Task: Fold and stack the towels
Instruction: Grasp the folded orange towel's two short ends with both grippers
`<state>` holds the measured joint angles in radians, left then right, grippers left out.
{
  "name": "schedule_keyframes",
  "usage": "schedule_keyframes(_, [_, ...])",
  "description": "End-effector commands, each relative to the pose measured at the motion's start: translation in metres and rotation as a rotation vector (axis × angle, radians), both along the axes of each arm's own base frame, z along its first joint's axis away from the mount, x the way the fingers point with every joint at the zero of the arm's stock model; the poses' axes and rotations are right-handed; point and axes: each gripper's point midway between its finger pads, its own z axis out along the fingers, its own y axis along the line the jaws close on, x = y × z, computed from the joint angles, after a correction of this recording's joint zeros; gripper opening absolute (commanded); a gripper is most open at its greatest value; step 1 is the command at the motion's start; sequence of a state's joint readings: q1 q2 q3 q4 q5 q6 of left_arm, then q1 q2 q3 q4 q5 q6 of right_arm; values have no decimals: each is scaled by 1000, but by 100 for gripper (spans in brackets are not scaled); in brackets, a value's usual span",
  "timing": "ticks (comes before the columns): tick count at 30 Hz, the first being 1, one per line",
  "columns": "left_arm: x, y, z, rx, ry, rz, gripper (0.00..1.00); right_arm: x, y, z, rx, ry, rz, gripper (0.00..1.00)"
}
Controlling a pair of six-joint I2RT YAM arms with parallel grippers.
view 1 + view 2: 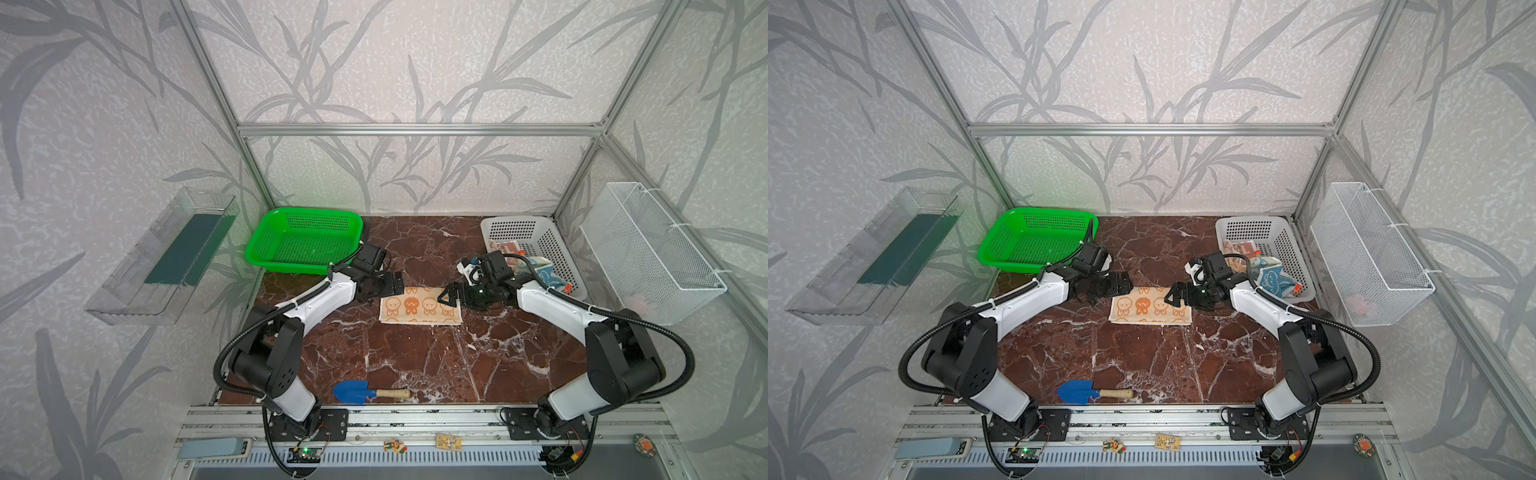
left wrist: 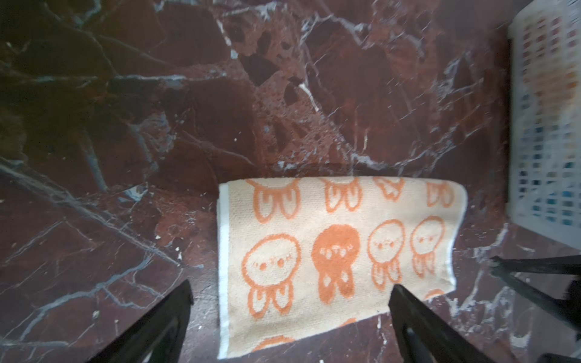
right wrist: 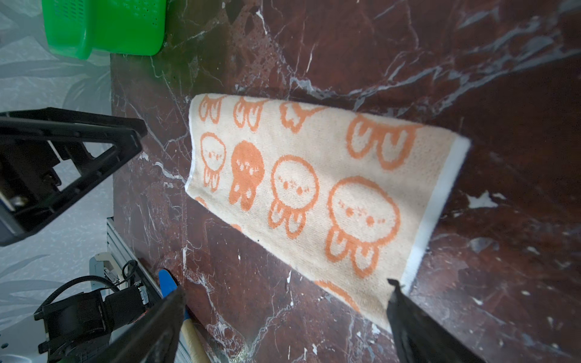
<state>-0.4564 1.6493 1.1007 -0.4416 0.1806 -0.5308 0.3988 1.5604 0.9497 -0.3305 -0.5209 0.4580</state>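
Towel in work: we saw the orange bunny towel (image 1: 417, 305) lying flat near the middle of the table (image 1: 415, 361). It was folded into a long rectangle, and in both top views a lower layer peeked out along its near edge.
Fold line: in the wrist views the bunny ears ran right up to the far edge and were cut short there.
Left arm: the left claw (image 1: 392, 284) hung by the towel's far left corner, its fingers spread wide with nothing between them. In its wrist view one finger reached over the cloth and the other over bare marble. Neither one touched.
Right arm: the right claw (image 1: 446, 296) hung by the towel's far right corner, likewise spread wide and empty. In its wrist view one finger sat by the white hem and the other over bare table.
Remaining towels: the blue bunny towel (image 1: 544, 275) lay crumpled in the white basket (image 1: 515, 220). The striped towel (image 1: 505, 248) lay just behind it, toward the wall, and the right arm's wrist hid part of both.
Baskets: the white basket stood at the table's back right corner. The green basket (image 1: 286, 262) stood at the back left, behind the left arm.
Stray item: a blue trowel (image 1: 351, 391) with a wooden handle lay near the front edge, well apart from the folded towel.
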Motion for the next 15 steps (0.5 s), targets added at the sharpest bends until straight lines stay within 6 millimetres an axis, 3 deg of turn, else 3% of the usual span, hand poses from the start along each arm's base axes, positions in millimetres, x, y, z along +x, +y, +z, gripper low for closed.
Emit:
schedule_keyframes(1, [-15,16,-27,122,99,-44,99,2,-6,-10,-47,25,-5,99])
schedule_keyframes(8, [-19,4,-52,95,175,-84,99,-3,-9,-34,-75,70,6,99])
schedule_keyframes(15, [-29,-6,-74,70,246,-115,90,-9,-3,-67,-71,144,14,99])
